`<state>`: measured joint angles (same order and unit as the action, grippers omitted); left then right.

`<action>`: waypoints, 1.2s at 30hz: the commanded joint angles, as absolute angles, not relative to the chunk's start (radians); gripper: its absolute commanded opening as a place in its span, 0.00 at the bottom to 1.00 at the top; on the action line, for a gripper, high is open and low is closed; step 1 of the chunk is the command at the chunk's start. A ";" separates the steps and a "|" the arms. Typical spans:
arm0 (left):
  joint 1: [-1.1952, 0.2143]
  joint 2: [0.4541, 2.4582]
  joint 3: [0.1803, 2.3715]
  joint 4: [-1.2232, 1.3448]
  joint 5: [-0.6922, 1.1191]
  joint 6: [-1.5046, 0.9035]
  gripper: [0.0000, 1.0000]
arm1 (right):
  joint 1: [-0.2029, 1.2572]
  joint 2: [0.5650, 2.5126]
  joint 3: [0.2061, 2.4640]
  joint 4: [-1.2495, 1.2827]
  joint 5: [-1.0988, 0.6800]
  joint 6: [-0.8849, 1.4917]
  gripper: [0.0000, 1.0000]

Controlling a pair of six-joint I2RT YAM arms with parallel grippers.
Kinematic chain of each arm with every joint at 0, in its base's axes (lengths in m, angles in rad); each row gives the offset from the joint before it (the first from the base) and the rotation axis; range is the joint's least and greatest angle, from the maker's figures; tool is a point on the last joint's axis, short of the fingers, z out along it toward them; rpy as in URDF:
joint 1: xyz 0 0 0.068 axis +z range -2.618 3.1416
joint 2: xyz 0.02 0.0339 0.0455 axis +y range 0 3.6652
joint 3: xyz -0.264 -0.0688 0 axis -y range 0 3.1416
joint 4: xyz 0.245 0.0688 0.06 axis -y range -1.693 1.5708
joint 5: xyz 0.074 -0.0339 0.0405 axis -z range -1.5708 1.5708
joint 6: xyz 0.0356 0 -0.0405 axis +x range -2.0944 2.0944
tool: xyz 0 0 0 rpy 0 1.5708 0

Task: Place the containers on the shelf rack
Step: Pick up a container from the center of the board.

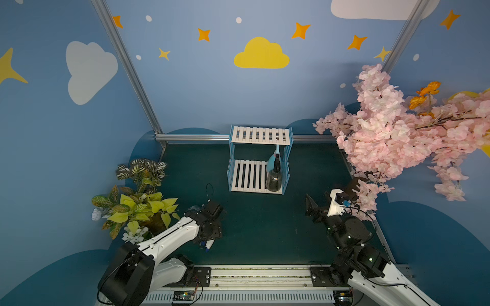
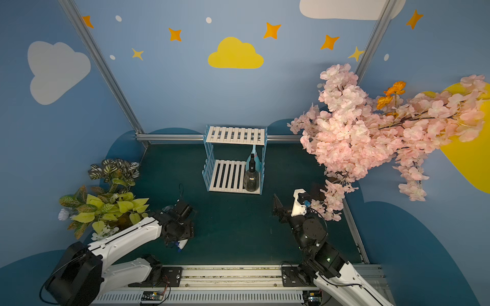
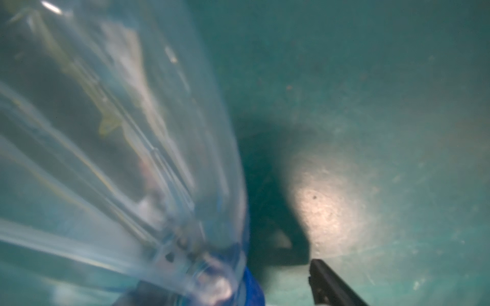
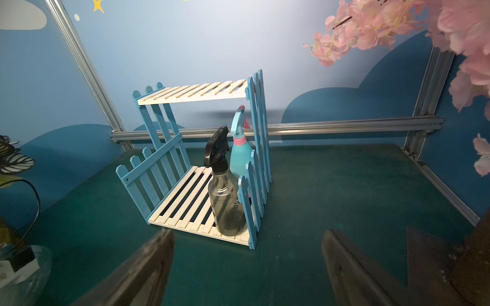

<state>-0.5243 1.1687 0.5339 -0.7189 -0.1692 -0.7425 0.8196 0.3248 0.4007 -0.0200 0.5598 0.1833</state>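
The shelf rack [image 1: 259, 135] [image 2: 236, 135] [image 4: 191, 92] stands at the back of the green table. On the right end of its lower shelf, the dark smoky bottle [image 1: 273, 182] [image 2: 251, 181] [image 4: 225, 201] stands in front of the light-blue bottle [image 1: 271, 163] [image 4: 240, 156]. The clear bottle [image 3: 119, 159] lies on the table at the front left, its white-blue trigger [image 1: 207, 245] [image 2: 180, 244] poking out. My left gripper [image 1: 209, 237] [image 3: 230, 280] straddles its neck, open; one finger [image 3: 331, 286] stands clear of it. My right gripper [image 1: 310, 208] [image 2: 277, 206] [image 4: 246, 254] is open and empty, short of the rack.
A leafy potted plant [image 1: 132, 201] crowds the left arm. A pink blossom branch [image 1: 384, 137] overhangs the table's right side and the right wrist. A thin black cable loop [image 1: 209, 188] sits left of the rack. A metal rail [image 1: 259, 275] runs along the front edge.
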 commanded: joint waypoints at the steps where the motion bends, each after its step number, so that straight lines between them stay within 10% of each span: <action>1: -0.526 1.165 0.514 -0.736 -0.202 -0.796 0.71 | 0.814 0.316 0.390 -0.007 0.574 0.181 0.94; 15: -0.527 1.013 0.521 -0.740 -0.099 -0.738 0.37 | 0.807 0.320 0.367 0.011 0.594 0.174 0.94; 36: -0.526 0.790 0.716 -0.835 0.552 -0.624 0.37 | 0.801 0.374 0.496 -0.021 0.380 0.001 0.94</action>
